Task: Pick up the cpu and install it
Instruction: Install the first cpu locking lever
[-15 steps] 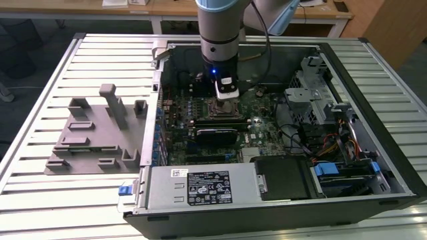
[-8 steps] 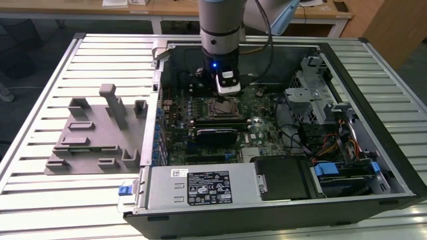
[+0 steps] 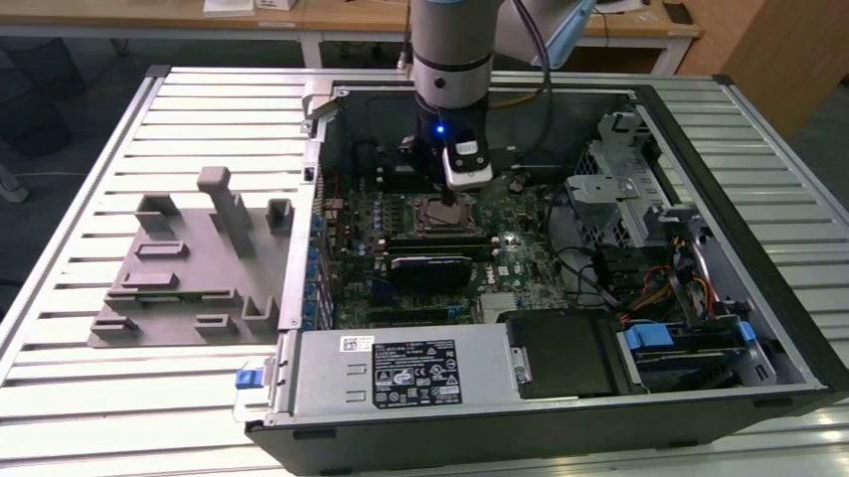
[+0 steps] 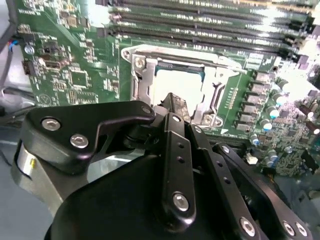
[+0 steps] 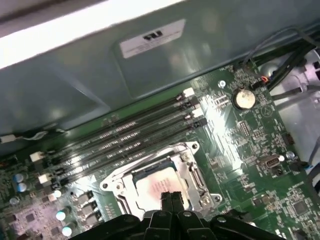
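Note:
The cpu (image 5: pixel 150 186), a pale silver square, lies flat inside the open metal-framed socket (image 5: pixel 195 175) on the green motherboard (image 5: pixel 250 150); the second wrist view has the cpu (image 4: pixel 180 82) in the socket frame (image 4: pixel 137 80) too. My gripper (image 5: pixel 171 198) is shut, its two black fingertips pressed together with nothing between them. The tips stand at the cpu's near edge, right over its top; whether they touch it I cannot tell. In the exterior view the gripper (image 3: pixel 455 206) hangs straight down into the open computer case over the socket (image 3: pixel 427 214).
Long memory slots (image 5: pixel 130 137) run beside the socket, with a coin battery (image 5: pixel 243 98) further off. The case holds a power supply (image 3: pixel 398 373), a drive cage (image 3: pixel 623 189) and cables (image 3: pixel 650 288). A grey tray (image 3: pixel 186 268) sits on the slatted table at the exterior view's left.

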Controlling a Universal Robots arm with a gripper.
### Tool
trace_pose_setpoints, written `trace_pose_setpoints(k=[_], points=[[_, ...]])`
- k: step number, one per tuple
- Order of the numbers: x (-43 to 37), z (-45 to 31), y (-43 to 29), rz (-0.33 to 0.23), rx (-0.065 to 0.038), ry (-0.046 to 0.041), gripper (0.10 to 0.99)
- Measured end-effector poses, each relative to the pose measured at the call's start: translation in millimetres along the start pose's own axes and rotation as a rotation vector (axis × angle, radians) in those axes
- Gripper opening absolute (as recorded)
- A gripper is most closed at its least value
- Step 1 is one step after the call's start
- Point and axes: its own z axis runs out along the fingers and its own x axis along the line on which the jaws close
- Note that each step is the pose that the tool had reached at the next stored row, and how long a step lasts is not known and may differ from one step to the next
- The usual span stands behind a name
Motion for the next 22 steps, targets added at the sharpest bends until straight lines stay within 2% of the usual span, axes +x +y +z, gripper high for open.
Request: trace_pose_setpoints(k=[2, 3, 5, 9, 11, 13, 17, 22], points=[[-1.4, 0.1, 0.6, -0.002, 0.025, -0.0035, 0.106], [-2.0, 0.4, 0.8, -0.003, 0.032, -0.0043, 0.106], [-3.3, 1.5, 1.4, -0.014, 0.034, -0.0014, 0.106], [-3.5, 2.3, 1.4, -0.065, 0.028, 0.0035, 0.106], [-3.5, 2.2, 1.5, -0.074, 0.028, 0.004, 0.106], [-3.7, -0.9, 1.7, -0.076, 0.028, 0.0042, 0.106], [-4.3, -11.8, 2.6, -0.077, 0.028, 0.0043, 0.106], [-4.4, -13.6, 2.8, -0.077, 0.028, 0.0043, 0.106]])
